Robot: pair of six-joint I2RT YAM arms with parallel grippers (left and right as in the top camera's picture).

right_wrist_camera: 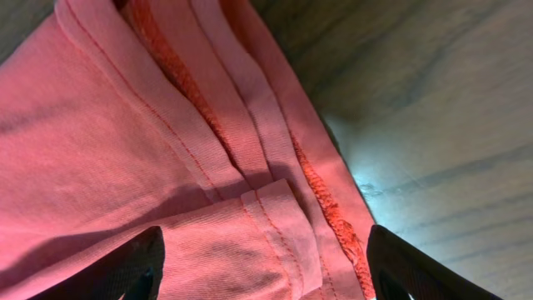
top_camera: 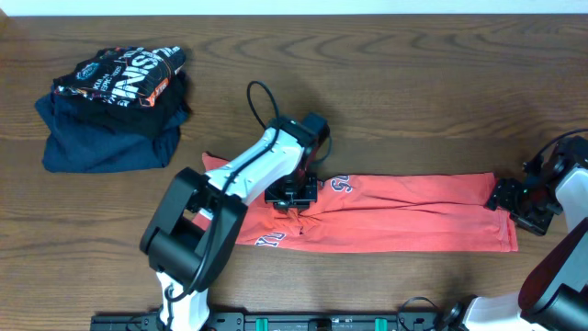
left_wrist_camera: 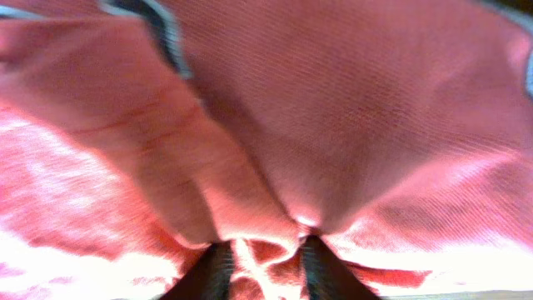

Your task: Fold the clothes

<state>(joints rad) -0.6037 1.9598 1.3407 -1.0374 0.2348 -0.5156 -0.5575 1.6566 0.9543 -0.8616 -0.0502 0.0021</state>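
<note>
Could drag the shirt (top_camera: 395, 213) askew by lifting with a pleat lying between half-parted left fingers (left_wrist_camera: 212, 271); right fingers (right_wrist_camera: 141, 267) wide, empty, near the tabletop's (top_camera: 551, 110) right edge

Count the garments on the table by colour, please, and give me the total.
coral-red T-shirt: 1
black shirt: 1
navy garment: 1
Total: 3

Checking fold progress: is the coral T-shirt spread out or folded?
Partly folded: the coral T-shirt lies as a long narrow strip on the table, with stacked hem layers in the right wrist view.
</note>
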